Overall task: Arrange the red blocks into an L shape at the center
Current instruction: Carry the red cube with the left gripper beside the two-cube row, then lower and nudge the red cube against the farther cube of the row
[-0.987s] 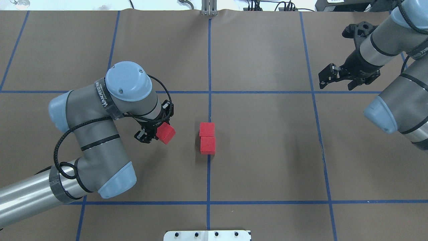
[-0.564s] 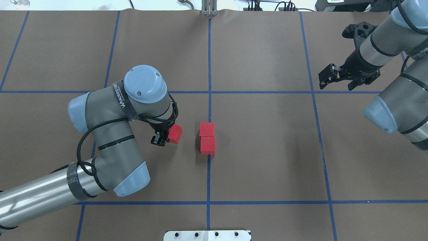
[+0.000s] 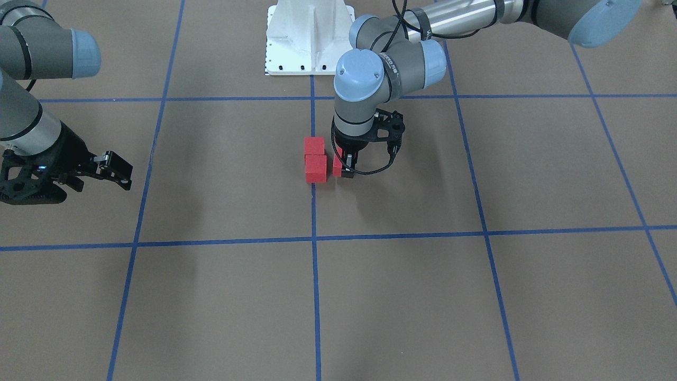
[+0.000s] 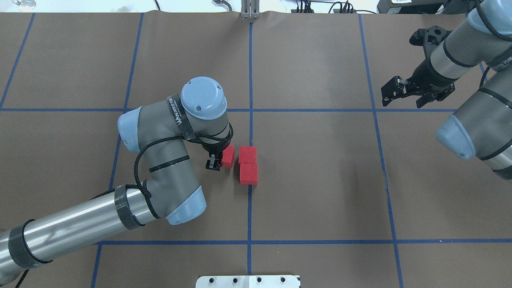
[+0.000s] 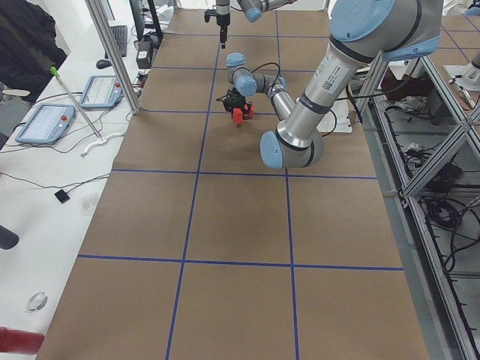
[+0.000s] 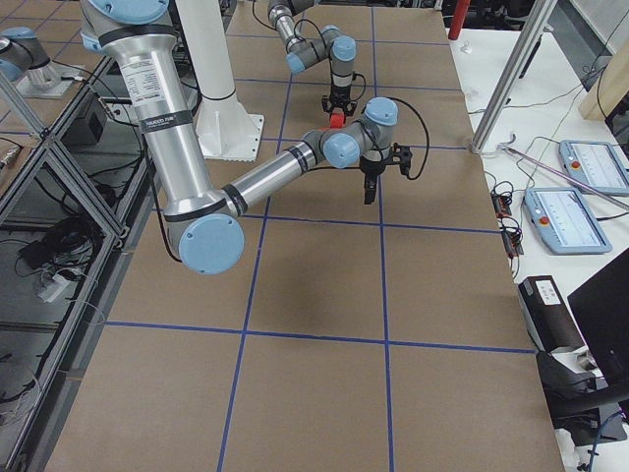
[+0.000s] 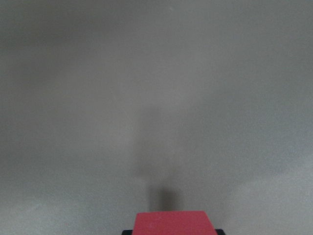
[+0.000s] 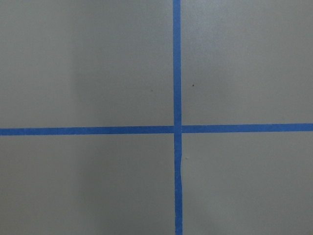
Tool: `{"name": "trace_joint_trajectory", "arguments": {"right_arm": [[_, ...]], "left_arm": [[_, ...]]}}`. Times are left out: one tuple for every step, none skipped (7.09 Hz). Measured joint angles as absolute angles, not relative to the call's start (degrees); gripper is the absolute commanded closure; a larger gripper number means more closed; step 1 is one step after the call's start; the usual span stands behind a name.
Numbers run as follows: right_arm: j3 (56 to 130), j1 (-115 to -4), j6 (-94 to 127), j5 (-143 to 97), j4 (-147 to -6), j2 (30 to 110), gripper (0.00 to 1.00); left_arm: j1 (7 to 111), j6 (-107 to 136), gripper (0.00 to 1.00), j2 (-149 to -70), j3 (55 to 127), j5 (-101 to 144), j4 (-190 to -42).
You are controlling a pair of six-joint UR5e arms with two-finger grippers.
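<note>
Two red blocks [image 4: 247, 155] [image 4: 248, 173] sit touching in a short column on the middle blue tape line [image 4: 250, 128] at the center; they also show in the front view [image 3: 314, 145] [image 3: 316, 168]. My left gripper [image 4: 221, 159] is shut on the third red block [image 4: 228, 156], held just left of the farther block with a narrow gap. The held block shows in the front view [image 3: 337, 165] and at the bottom of the left wrist view [image 7: 172, 223]. I cannot tell whether it touches the surface. My right gripper [image 4: 402, 95] is open and empty, far off at the right.
The robot's white base plate [image 4: 248, 281] lies at the near edge of the brown taped surface. A side table with tablets [image 5: 45, 124] and a metal post [image 5: 112, 56] stand beyond the far edge. The right wrist view shows only a tape crossing [image 8: 177, 129].
My left arm has moved right with the red block, from well left of the pair to right beside the farther block. The right arm has not moved.
</note>
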State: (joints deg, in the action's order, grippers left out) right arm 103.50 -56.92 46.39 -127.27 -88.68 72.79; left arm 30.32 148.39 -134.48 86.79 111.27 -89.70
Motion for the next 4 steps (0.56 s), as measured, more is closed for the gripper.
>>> {"name": "trace_joint_trajectory", "arguments": {"right_arm": [[103.5,-56.9,46.4,-127.3,-88.7,72.8,0.0],[103.5,-56.9,46.4,-127.3,-88.7,72.8,0.0],[103.5,-56.9,46.4,-127.3,-88.7,72.8,0.0],[103.5,-56.9,46.4,-127.3,-88.7,72.8,0.0]], "left_arm": [[30.3,149.7,1.0,-134.5,86.6,111.3,-89.8],[30.3,151.3,1.0,-134.5,86.6,111.3,-89.9],[30.4,152.7,1.0,-134.6,86.5,111.3,-89.9],[30.4,153.8,1.0,-134.7,86.5,111.3,-90.0]]}}
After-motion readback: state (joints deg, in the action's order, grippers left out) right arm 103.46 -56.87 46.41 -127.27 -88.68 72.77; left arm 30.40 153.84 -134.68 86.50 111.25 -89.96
